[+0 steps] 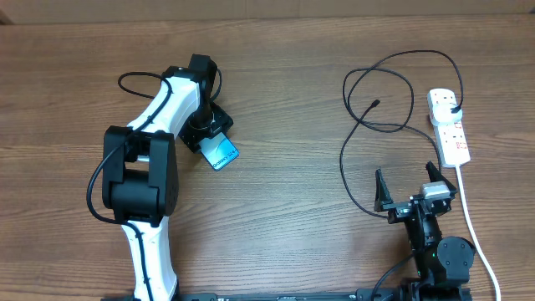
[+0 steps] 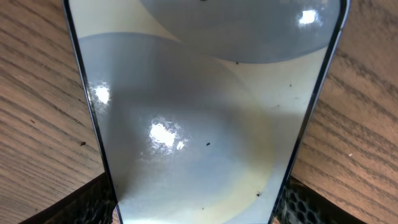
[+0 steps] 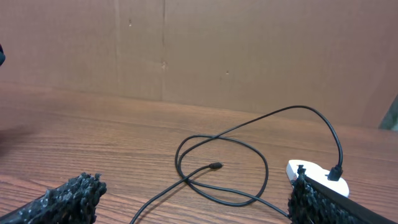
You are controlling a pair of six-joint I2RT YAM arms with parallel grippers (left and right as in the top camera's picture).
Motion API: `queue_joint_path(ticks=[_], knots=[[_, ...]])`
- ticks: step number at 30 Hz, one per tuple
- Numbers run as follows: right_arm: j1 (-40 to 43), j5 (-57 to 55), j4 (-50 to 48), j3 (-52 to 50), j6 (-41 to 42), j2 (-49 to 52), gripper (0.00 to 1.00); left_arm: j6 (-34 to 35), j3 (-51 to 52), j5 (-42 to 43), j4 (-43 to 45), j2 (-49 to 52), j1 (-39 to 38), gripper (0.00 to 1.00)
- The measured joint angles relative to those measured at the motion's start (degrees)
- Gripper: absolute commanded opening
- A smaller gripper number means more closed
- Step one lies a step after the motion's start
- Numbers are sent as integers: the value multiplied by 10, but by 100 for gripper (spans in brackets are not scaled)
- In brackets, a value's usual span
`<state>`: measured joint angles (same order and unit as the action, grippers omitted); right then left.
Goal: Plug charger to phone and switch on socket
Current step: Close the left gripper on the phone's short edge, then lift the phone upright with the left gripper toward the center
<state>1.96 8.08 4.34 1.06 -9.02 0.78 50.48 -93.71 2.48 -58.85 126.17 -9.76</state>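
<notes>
Phone between the left jaws, charger loose by the right arm

The slim rectangular phone with the light blue-teal screen [image 1: 222, 154] lies on the brown wood-grain table [image 1: 292, 217] under the left gripper [image 1: 209, 135]. Its free end pokes out towards the table's middle. In the left wrist view the screen fills the frame, and a black textured pad [image 2: 87, 200] sits just beside each long edge at the near end. The pads press on it.

The right gripper [image 1: 405, 176] hovers well apart from the phone, jaws spread wide and holding nothing. Ahead of it the long thin black charger cable [image 3: 305, 107] lies in loose loops, its small connector tip [image 3: 215, 166] free on the wood. The black plug [image 1: 452, 109] sits in the small white power strip [image 1: 450, 127], whose thick white cord [image 1: 472, 221] runs back past the right arm
</notes>
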Motion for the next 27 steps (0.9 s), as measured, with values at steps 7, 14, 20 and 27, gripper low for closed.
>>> queue_joint_path(ticks=[7, 14, 20, 27], knots=[[0, 0, 0, 0, 0, 0, 100, -7, -7, 3, -19, 1, 0, 74], [0, 0, 0, 0, 0, 0, 100, -36, -65, 15, -90, 6, 0, 73], [0, 0, 0, 0, 0, 0, 100, -86, -124, 76, -129, 6, 0, 73], [0, 0, 0, 0, 0, 0, 100, -142, -133, 202, -160, 6, 0, 73]])
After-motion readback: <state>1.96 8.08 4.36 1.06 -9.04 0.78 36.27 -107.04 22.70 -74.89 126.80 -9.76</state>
